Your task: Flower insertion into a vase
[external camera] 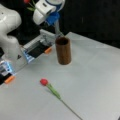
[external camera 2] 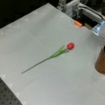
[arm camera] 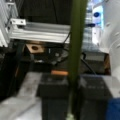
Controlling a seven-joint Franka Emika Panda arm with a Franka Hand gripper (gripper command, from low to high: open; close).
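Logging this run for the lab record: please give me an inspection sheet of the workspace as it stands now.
Surface: pale grey table, flat.
Job's things: dark brown cylindrical vase upright; one red tulip with green stem lying on the table, apart from the vase; a second red flower raised at the gripper, its green stem between the fingers.
Clutter: orange tabs by the rail.
Grippers: white and blue gripper above the vase rim, shut on the stem.
Cables: dark leads, wrist view.
Surroundings: aluminium rail, dark backdrop.

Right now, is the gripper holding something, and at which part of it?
Yes. The gripper is shut on a flower's green stem, above the vase. Its red head is up beside the arm. Another flower lies on the table.
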